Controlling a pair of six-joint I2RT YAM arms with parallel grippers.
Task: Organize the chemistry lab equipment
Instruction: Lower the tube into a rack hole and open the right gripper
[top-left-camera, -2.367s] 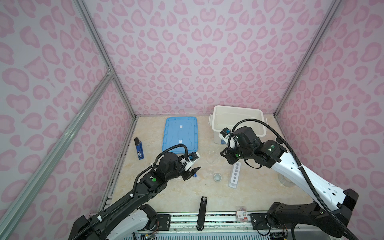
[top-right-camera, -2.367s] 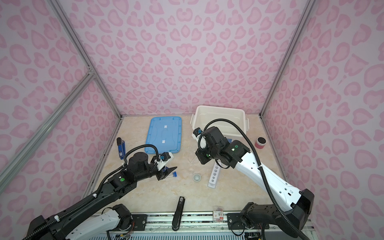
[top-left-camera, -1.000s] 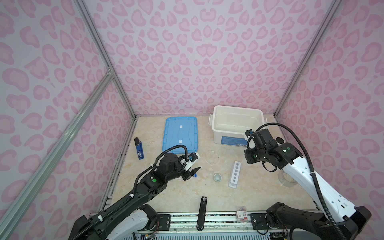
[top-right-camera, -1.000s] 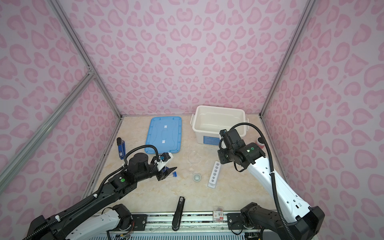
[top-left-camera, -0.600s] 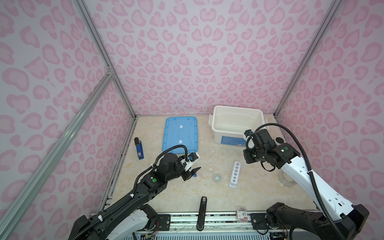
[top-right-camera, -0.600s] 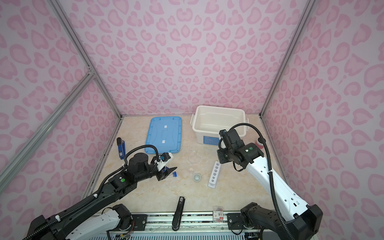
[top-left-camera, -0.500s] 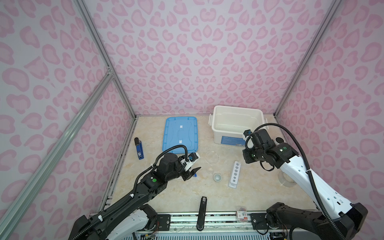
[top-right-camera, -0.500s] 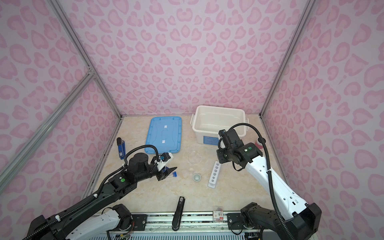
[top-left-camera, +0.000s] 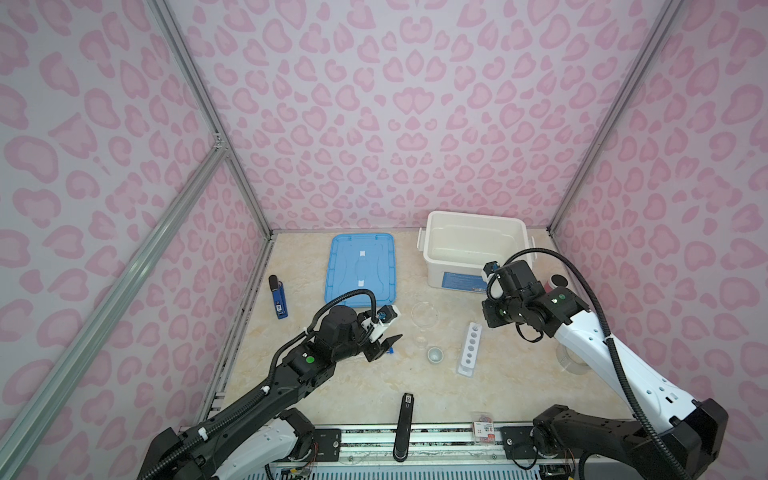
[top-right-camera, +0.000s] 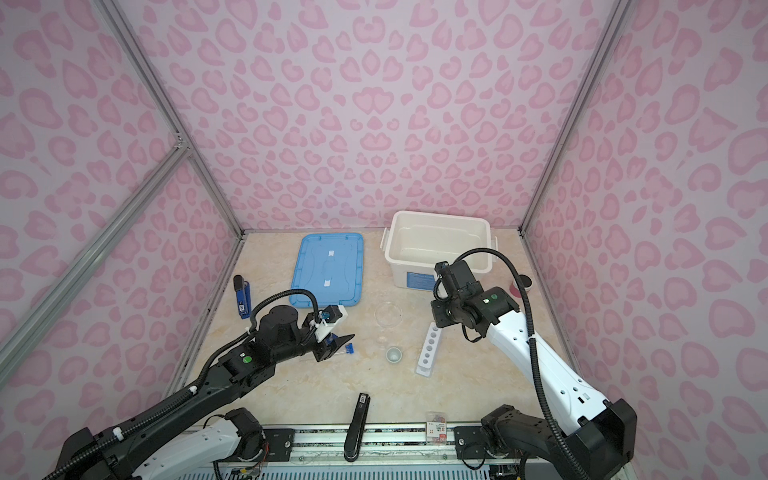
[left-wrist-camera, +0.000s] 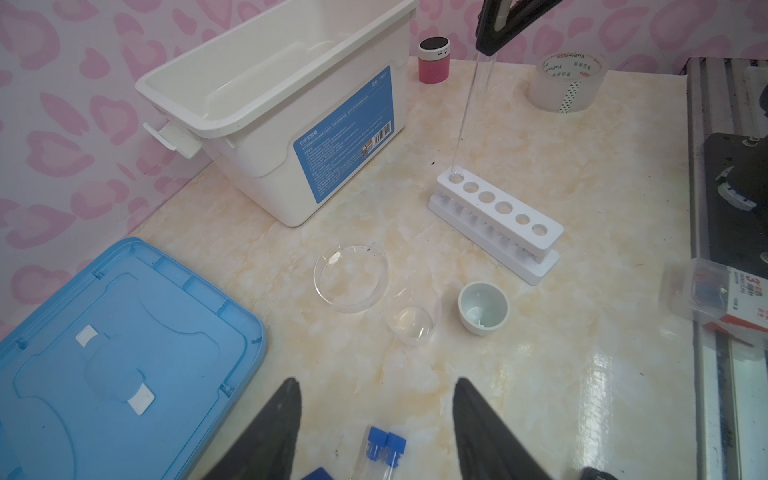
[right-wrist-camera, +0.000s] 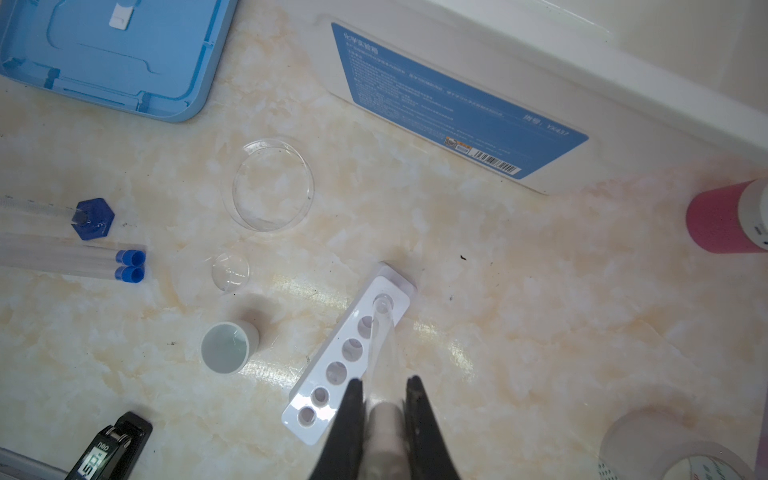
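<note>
Test tube (right-wrist-camera: 380, 332) clamped in right gripper (right-wrist-camera: 382, 384), tip at white rack (left-wrist-camera: 550, 239) end hole.
Left gripper (left-wrist-camera: 374, 382) wide apart, empty, over two capped tubes (left-wrist-camera: 384, 449).

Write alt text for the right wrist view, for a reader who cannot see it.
The right gripper holds a clear test tube, its lower end at the end hole of a white rack. A pale cup, a glass dish and two blue-capped tubes are nearby.
</note>
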